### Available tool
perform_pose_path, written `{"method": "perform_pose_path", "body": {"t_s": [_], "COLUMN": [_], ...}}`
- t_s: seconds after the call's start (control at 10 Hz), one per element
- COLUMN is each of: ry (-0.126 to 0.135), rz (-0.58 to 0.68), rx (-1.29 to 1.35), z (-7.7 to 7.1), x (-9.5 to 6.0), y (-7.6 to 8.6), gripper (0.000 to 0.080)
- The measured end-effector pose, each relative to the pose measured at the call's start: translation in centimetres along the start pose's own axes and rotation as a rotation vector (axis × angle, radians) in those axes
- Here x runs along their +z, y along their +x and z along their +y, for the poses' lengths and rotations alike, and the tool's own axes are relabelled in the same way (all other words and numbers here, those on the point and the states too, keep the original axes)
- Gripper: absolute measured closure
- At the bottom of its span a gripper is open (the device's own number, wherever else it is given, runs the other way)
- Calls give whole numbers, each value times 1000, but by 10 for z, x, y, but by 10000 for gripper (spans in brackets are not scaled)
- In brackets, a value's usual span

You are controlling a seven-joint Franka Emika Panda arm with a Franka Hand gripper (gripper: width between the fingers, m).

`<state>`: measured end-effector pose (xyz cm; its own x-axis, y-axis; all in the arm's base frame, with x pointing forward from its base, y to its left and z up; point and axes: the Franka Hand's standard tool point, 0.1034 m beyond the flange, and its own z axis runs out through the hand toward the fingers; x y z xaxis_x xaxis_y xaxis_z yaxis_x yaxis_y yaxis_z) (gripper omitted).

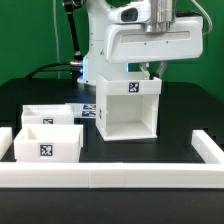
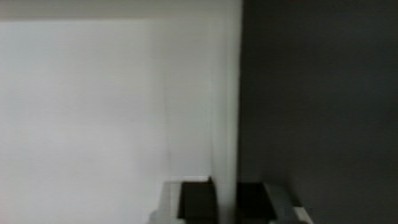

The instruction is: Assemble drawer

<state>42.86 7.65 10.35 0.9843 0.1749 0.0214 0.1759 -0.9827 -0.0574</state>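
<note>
The tall white box casing point(image 1: 128, 108) stands upright mid-table, open front towards the camera, a tag on its upper face. My gripper point(image 1: 150, 70) comes down onto its top right edge. In the wrist view the casing's wall point(image 2: 107, 100) fills one side and runs edge-on between my two dark fingers point(image 2: 196, 205); the gripper point(image 2: 235, 203) is shut on that wall. Two small shallow trays sit on the exterior view's left: one in front point(image 1: 48, 143) with a tag on its face, one behind it point(image 1: 50, 112).
The long low white border rail point(image 1: 110, 176) runs along the front and turns back at both ends point(image 1: 207, 148). The arm's white body point(image 1: 140, 35) hangs over the casing. Black cables point(image 1: 72, 40) hang at the back left.
</note>
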Motion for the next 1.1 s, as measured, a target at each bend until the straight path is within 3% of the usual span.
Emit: {"method": "perform_pose_path", "body": {"t_s": [0.5, 1.1], "ry": [1, 18], "rz": [0, 66], "rx": [0, 9], "z": [0, 7], "x": [0, 1], "y": [1, 73], "gripper": [763, 762]}}
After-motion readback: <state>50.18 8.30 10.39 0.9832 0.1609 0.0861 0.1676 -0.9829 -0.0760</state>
